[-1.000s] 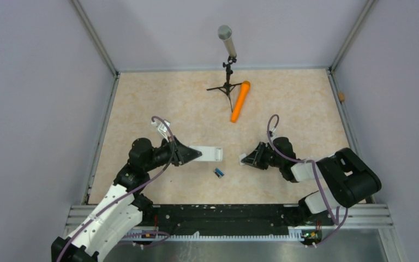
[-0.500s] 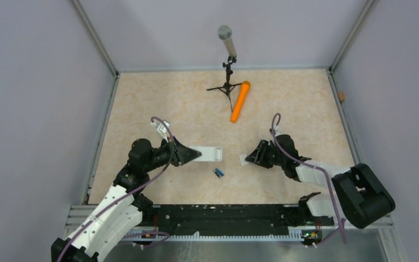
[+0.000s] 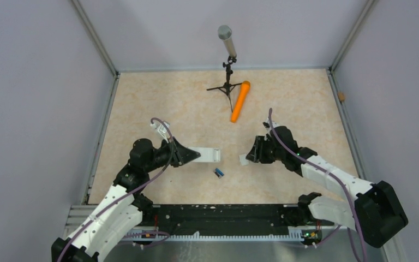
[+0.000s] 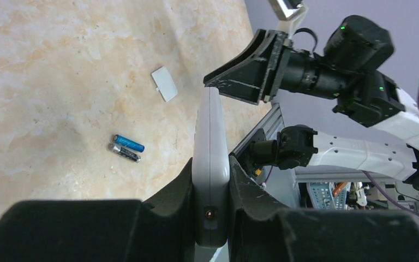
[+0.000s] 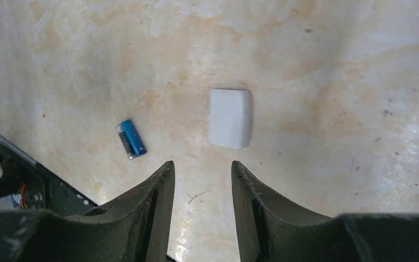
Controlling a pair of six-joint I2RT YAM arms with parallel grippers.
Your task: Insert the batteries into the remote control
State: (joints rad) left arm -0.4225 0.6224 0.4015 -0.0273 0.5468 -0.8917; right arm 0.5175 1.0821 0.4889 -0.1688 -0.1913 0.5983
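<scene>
Two arms work over one tan marbled table [image 3: 142, 98]. On the left, the left gripper [image 3: 195, 155] is closed on the one remote control [image 3: 208, 154], pinching its near end between both fingers. The white body sticks out to the right, and the left wrist view shows only its narrow side, with no buttons or print in sight. Just right of the remote's free end and nearer the arm bases lie the two batteries [image 3: 219, 173], side by side and touching on the table. One shows a bright blue wrap [image 4: 129, 144] and the other looks darker [image 4: 124, 153]; any lettering on them is too small to read. Far back stands one grey microphone [image 3: 225, 38] on a black tripod [image 3: 227, 87], and one orange cylinder [image 3: 240, 101] lies just beside the tripod's legs. Further right, one small white cover [image 5: 229, 118] lies flat on the table. The right gripper [image 5: 199, 166] hangs just short of it, its jaws apart with nothing between them.
</scene>
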